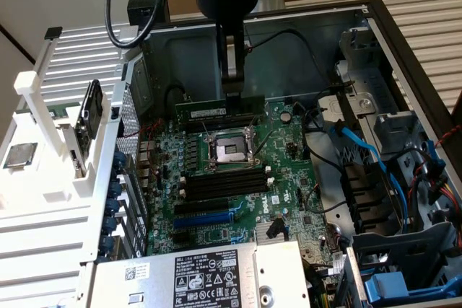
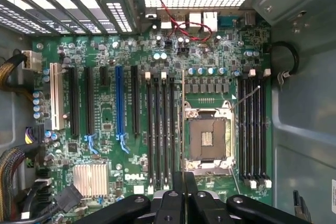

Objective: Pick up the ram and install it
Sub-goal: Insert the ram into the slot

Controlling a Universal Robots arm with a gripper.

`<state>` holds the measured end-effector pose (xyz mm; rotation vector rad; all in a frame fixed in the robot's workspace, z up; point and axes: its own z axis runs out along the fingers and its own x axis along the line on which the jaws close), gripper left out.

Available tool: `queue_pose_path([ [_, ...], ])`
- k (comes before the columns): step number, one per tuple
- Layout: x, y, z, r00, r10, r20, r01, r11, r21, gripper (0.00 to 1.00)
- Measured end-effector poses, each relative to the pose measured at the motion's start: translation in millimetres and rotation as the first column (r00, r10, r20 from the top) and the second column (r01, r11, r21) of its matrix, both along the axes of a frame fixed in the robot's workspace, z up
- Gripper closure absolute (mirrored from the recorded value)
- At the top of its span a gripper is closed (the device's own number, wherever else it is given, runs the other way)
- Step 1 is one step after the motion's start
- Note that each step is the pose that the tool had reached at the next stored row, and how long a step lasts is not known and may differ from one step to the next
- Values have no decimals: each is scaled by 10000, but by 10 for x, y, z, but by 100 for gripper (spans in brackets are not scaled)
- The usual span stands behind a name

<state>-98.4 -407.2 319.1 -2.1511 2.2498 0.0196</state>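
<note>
The ram (image 1: 209, 110) is a thin green stick with a white sticker, held level and on edge over the motherboard (image 1: 281, 171) inside the open PC case. My gripper (image 1: 232, 90) comes straight down from above and is shut on the stick's upper edge near its middle. The stick hangs well above the board, over the gap between the CPU socket and the near black memory slots (image 1: 216, 126). In the wrist view the ram (image 2: 182, 129) shows edge-on as a thin line running out from my gripper (image 2: 184, 195), between the CPU socket (image 2: 208, 139) and one bank of black slots (image 2: 161, 129). It touches no slot.
A second bank of black slots (image 2: 253, 129) lies beyond the socket. A blue expansion slot (image 1: 209, 218) and the power supply (image 1: 202, 275) sit nearer the front. Blue cables (image 1: 361, 149) and a drive cage (image 1: 404, 250) crowd the exterior view's right. A white rack (image 1: 43, 142) stands outside the case.
</note>
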Motion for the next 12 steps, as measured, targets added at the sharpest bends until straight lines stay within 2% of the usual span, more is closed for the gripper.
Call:
queue_pose_path([
  [7, -1, -44, -15, 9999, 101, 14, -101, 9999, 1, 88],
  [9, 0, -48, -21, 9999, 108, 73, -108, 9999, 1, 88],
  [12, 0, -52, -42, 9997, 109, 229, -109, 9999, -2, 88],
])
